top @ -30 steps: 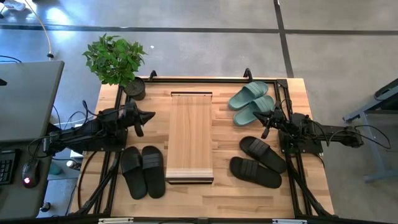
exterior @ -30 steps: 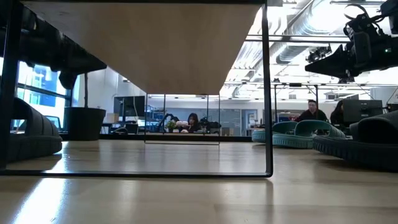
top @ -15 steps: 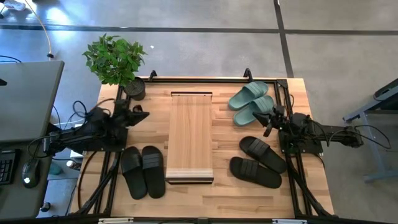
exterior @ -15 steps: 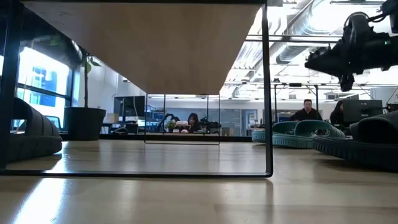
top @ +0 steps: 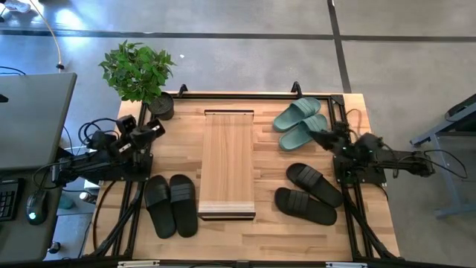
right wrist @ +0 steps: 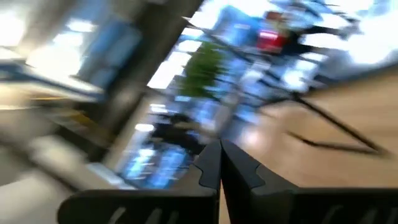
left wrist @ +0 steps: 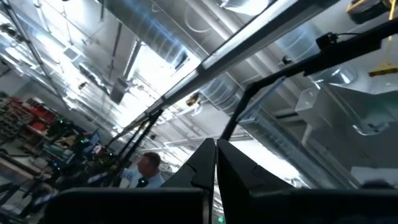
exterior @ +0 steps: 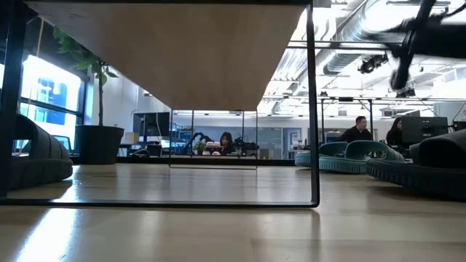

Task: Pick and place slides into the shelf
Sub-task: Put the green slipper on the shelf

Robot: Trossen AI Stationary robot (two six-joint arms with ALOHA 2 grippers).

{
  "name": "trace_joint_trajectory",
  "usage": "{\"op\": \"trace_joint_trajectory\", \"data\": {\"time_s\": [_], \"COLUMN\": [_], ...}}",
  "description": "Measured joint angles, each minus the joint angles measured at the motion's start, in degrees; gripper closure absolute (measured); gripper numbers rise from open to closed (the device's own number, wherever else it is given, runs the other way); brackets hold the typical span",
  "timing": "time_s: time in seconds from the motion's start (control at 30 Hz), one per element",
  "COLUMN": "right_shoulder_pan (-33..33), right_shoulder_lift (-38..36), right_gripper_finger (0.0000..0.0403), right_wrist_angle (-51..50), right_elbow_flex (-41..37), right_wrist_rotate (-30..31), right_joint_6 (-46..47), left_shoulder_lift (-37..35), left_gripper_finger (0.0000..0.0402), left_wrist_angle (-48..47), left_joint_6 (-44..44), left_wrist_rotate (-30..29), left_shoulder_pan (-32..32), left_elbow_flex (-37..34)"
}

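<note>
Wooden tabletop [top: 264,231] with shelf [top: 227,164] at centre. Black slides [top: 171,205] left of shelf, second black pair [top: 311,193] right, green slides [top: 301,123] at far right. Left gripper [top: 156,127] and right gripper [top: 316,136] raised, fingers pressed together, empty.

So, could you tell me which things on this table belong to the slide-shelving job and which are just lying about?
Part of the job:
- green slides, far right
- black slides, near left
- black slides, near right
- shelf, centre, nothing on it
- left gripper and right gripper, both shut and empty

Just lying about:
- potted plant, far left corner
</note>
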Motion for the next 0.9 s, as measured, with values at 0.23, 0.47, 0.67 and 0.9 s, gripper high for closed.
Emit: {"op": "trace_joint_trajectory", "data": {"time_s": [0.23,0.47,0.67,0.9], "right_shoulder_pan": [0.0,0.0,0.0,0.0], "right_shoulder_lift": [0.0,3.1,15.3,34.9], "right_gripper_finger": [0.0402,0.0383,0.0323,0.0286], "right_wrist_angle": [22.3,-16.5,-48.7,-80.5], "right_elbow_flex": [4.6,26.4,46.1,63.2], "right_wrist_rotate": [-10.5,-8.5,1.7,14.9], "right_joint_6": [-13.9,-27.0,-30.5,-25.8], "left_shoulder_lift": [0.0,0.0,0.0,0.0], "left_gripper_finger": [0.0396,0.0396,0.0396,0.0396], "left_wrist_angle": [0.2,0.2,0.1,-0.9], "left_joint_6": [0.3,0.4,0.4,0.4], "left_wrist_rotate": [0.7,0.6,0.6,0.6], "left_shoulder_pan": [0.0,0.0,0.0,0.0], "left_elbow_flex": [0.0,0.0,0.0,0.0]}}
